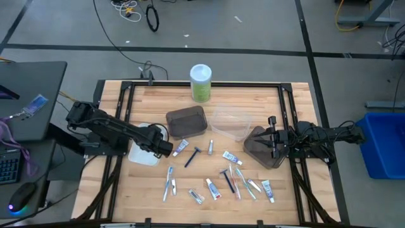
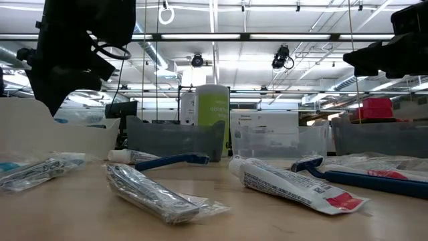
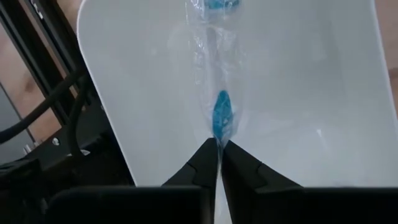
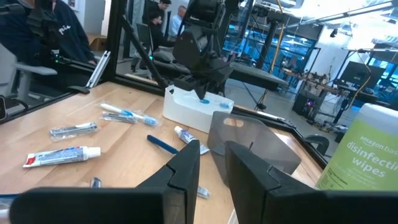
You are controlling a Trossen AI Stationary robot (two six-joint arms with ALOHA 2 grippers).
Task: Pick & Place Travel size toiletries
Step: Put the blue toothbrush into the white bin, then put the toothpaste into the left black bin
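Note:
My left gripper (image 1: 159,147) (image 3: 217,148) stands over the white tray (image 1: 142,156) at the table's left and is shut on a clear-wrapped blue-and-white toothbrush (image 3: 214,74). My right gripper (image 1: 266,138) (image 4: 213,155) waits open above the dark tray (image 1: 262,152) at the right and holds nothing. The other toiletries lie flat on the near half of the table: white tubes (image 1: 181,147) (image 2: 294,184), two blue razors (image 1: 192,157), wrapped toothbrushes (image 1: 169,182) and a silvery packet (image 2: 154,194). My left gripper pinches the wrapped toothbrush by one end (image 3: 217,134), just past a blue part, between its two fingertips. The fingers come from above, pointing down into the white tray, and lie across the toothbrush. It sticks out nearly level from them; the picture's edge cuts off its far end.
A tall green canister with a white lid (image 1: 200,82) stands at the far edge. A second dark tray (image 1: 186,121) and a clear tray (image 1: 231,122) sit mid-table between the arms. Black frame rails (image 1: 126,101) run along the table's sides.

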